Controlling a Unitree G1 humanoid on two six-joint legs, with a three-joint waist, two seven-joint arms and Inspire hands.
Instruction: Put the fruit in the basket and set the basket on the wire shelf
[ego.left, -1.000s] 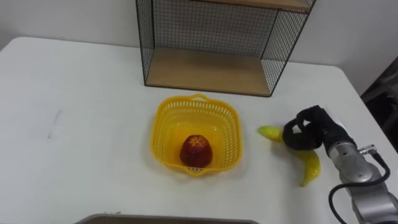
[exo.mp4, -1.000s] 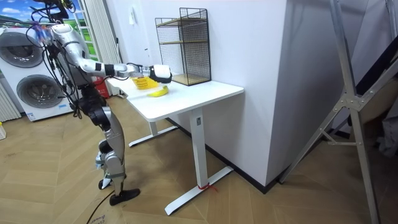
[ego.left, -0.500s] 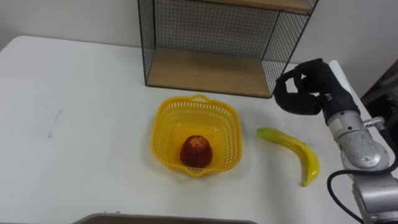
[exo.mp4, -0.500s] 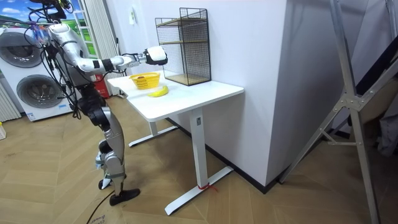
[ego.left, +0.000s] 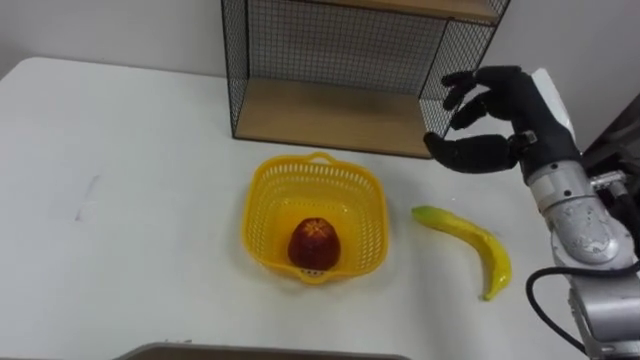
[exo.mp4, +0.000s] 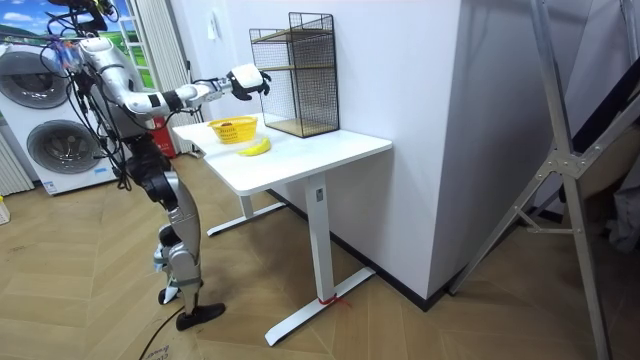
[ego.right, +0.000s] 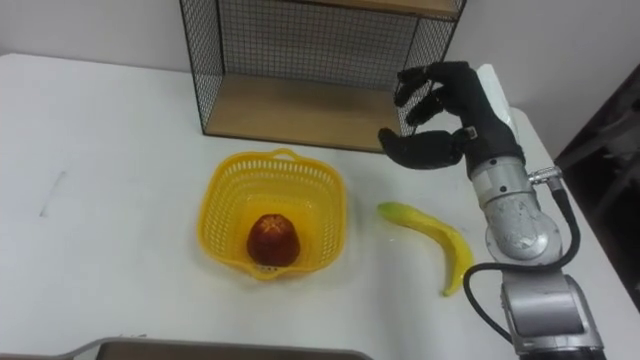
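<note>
A yellow plastic basket (ego.left: 262, 216) (ego.right: 222, 206) (exo.mp4: 232, 129) sits on the white table in front of the wire shelf (ego.left: 340, 112) (ego.right: 300, 108) (exo.mp4: 295, 72). A red apple (ego.left: 314, 243) (ego.right: 272, 238) lies inside it. A banana (ego.left: 466, 246) (ego.right: 430, 241) (exo.mp4: 254, 147) lies on the table just right of the basket. My right hand (ego.left: 500, 125) (ego.right: 452, 118) (exo.mp4: 244, 81) hovers above the banana, near the shelf's front right corner, fingers partly open and holding nothing.
The table (ego.left: 130, 200) (exo.mp4: 300, 155) stands against a white wall; its right edge runs close behind my right arm. The shelf has a wooden bottom board and mesh sides. I stand at the table's long side, with washing machines (exo.mp4: 45, 130) behind me.
My right hand rose from the banana, which it covered a second ago, and moved up toward the shelf, then began to spread its curled fingers. The banana stays on the table.
</note>
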